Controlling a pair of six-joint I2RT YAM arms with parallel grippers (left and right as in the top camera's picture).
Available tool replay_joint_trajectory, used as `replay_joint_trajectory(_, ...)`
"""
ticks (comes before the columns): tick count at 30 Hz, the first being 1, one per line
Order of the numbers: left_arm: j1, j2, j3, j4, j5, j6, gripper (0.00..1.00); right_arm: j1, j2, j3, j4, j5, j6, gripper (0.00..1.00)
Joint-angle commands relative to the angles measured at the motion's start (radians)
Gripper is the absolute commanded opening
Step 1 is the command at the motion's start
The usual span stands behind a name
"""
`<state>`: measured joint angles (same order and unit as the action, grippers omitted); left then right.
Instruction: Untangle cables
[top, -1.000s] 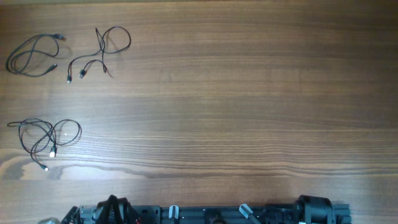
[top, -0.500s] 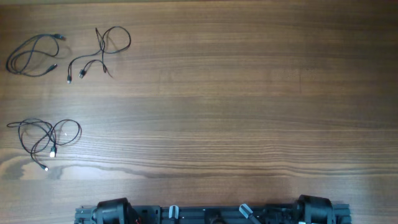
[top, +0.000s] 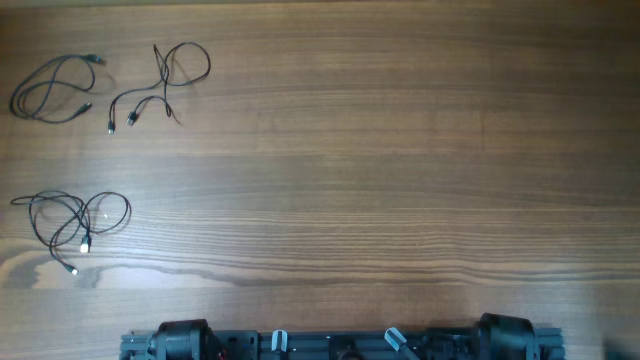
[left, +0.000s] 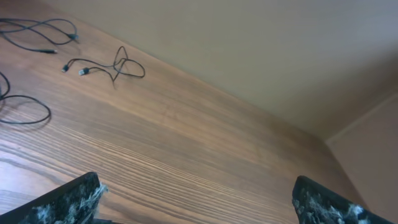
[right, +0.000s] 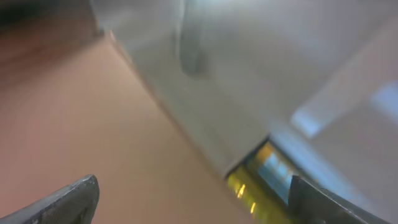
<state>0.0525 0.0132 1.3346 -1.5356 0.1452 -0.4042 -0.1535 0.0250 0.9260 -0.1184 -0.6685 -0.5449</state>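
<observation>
The table runs open across centre and right of the overhead frame; far left, 3 lie apart: coiled cable, branching cable, looped cable.

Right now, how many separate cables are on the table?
3: far-left cable, branching cable right of it, near-left cable. All apart; none seems hidden.

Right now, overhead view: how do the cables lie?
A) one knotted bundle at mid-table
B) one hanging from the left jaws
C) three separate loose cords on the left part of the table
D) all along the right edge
C: the coiled cable, the branching cable and the third cable lie apart from one another on the left part of the table.
</observation>
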Motion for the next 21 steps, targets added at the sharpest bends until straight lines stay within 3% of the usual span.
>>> replay_joint_trajectory(1, 0.002, -0.008, 0.003, -0.018, 0.021, 0.004, 1.00, -0.005, 0.089, -0.154, -0.002, 0.114, 0.001, 1.00)
replay_joint_trajectory(3, 0.002, -0.008, 0.003, -0.046, 0.021, 0.004, 1.00, -0.005, 0.148, -0.229, 0.029, 0.120, 0.069, 1.00)
replay_joint_trajectory(9, 0.002, -0.008, 0.002, -0.145, 0.021, 0.005, 1.00, -0.005, 0.330, -0.350, 0.182, 0.248, 0.557, 1.00)
replay_joint_trajectory(16, 0.002, -0.008, 0.002, -0.148, 0.021, 0.005, 1.00, -0.005, 0.389, -0.351, 0.145, 0.249, 0.609, 1.00)
replay_joint_trajectory(21, 0.002, -0.008, 0.002, -0.148, 0.021, 0.005, 1.00, -0.003, 0.388, -0.358, -0.028, 0.249, 0.677, 1.00)
